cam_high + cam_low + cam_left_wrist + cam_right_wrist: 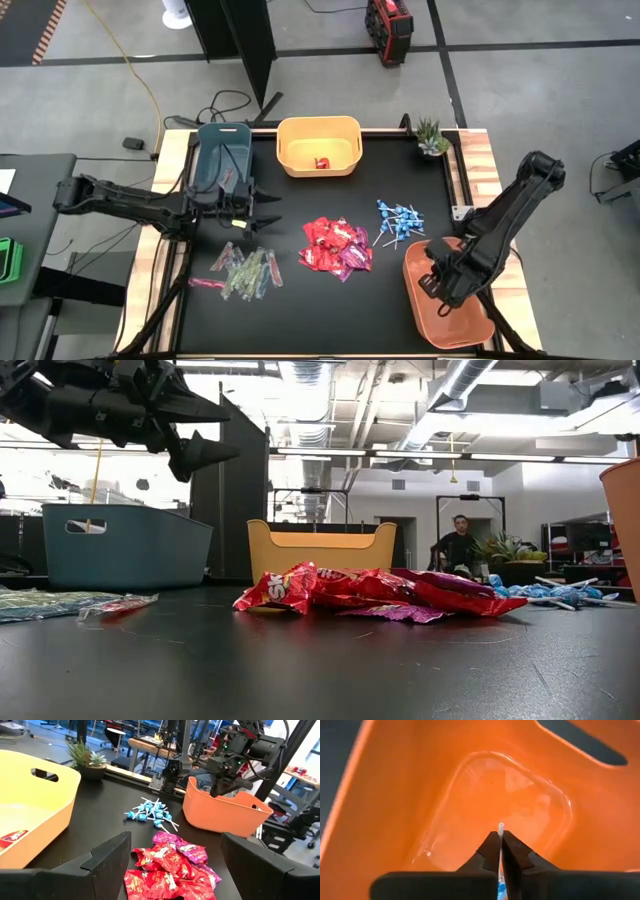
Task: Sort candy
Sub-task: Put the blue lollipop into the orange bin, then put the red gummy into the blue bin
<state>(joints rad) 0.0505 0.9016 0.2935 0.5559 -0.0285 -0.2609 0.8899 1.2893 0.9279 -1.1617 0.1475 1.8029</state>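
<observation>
- Only the right wrist view shows the lollipop: white stick pinched between the right gripper jaws, nearly closed, over the orange bin at the table's right front corner.
- Left gripper hangs released, jaws wide, near the green-pink stick packets by the left edge.

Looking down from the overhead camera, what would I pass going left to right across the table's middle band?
Left gripper → green-pink stick packets → red square packets → blue lollipops → orange bin, right gripper over it.
</observation>
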